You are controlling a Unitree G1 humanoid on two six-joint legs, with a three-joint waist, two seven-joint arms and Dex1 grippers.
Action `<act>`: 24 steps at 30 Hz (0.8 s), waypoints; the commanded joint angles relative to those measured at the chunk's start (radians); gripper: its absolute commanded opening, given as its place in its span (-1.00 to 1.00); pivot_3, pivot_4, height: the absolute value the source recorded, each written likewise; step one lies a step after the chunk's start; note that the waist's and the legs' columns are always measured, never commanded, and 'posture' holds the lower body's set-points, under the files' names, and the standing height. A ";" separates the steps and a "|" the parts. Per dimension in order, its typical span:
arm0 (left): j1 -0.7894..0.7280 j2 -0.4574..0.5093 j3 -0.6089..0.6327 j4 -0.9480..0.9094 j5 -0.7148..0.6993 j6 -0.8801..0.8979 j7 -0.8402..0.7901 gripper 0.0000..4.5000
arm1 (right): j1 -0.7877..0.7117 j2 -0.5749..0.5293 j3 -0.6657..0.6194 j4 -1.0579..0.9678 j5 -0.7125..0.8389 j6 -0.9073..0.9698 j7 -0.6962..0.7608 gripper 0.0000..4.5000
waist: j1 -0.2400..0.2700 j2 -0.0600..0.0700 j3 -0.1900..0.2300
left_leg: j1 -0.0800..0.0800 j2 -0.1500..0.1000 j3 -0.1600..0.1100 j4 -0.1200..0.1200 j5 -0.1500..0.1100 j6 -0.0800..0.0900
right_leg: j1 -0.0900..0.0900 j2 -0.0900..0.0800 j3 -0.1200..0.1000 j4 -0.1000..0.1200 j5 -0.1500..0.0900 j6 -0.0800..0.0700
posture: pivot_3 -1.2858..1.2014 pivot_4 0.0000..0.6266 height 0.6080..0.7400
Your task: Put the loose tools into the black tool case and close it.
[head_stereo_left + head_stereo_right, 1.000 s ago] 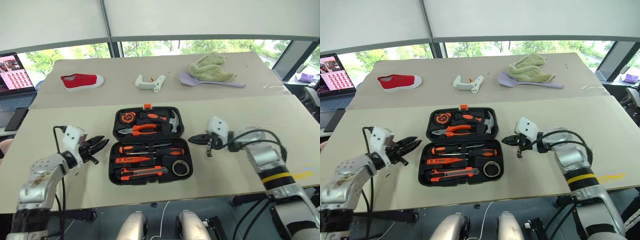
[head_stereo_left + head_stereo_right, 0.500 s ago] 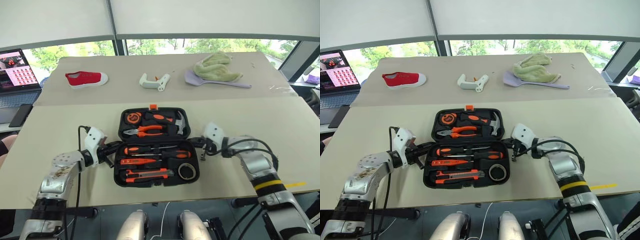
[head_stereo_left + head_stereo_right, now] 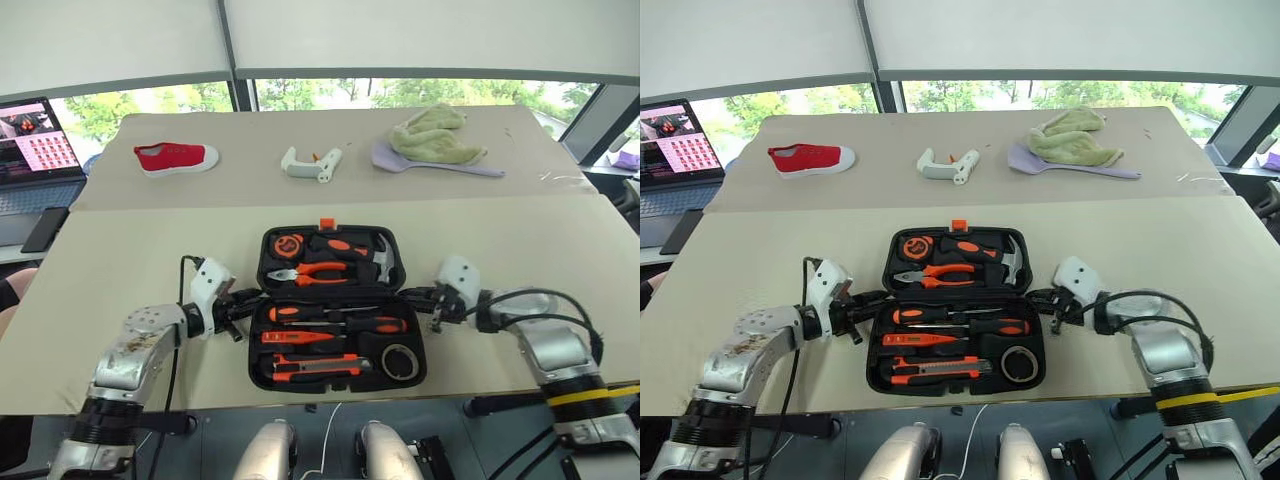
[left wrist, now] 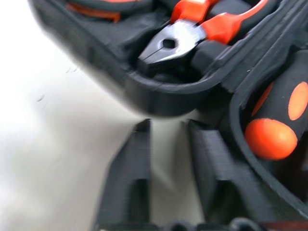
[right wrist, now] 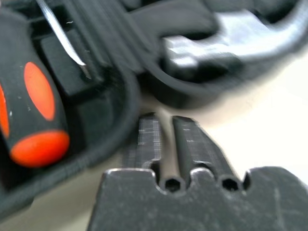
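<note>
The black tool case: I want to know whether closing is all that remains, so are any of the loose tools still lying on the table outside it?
No, the black tool case lies open with every tool seated inside it.

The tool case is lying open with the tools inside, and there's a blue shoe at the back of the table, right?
Not quite. The shoe is red, not blue, as the left eye view shows. The rest holds: the case lies open with tools in it, and the shoe sits at the back of the table.
</note>
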 commanded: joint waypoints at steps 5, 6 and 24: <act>-0.300 0.074 0.044 0.098 -0.122 0.349 0.018 0.81 | -0.268 -0.128 0.093 -0.014 0.030 0.472 -0.007 0.73 | -0.018 0.000 0.001 | 0.001 0.000 0.000 0.000 0.000 0.000 | 0.001 0.001 -0.001 0.000 0.000 0.000 | 0.03 -0.52 1.00; -0.345 0.059 0.044 0.129 -0.120 0.376 0.042 0.81 | -0.310 -0.125 0.126 0.010 0.013 0.504 -0.017 0.87 | -0.018 -0.001 0.001 | 0.001 0.000 0.000 0.000 0.001 0.000 | 0.000 0.001 -0.001 0.000 0.000 0.000 | 0.03 -0.52 1.00; -0.491 -0.056 0.004 0.294 -0.088 0.536 0.187 0.81 | -0.654 0.125 0.245 0.433 -0.051 0.632 -0.126 0.99 | -0.021 -0.003 0.002 | -0.010 -0.003 0.001 0.003 0.001 -0.001 | -0.008 -0.002 -0.001 0.007 0.001 0.001 | 0.03 -0.52 1.00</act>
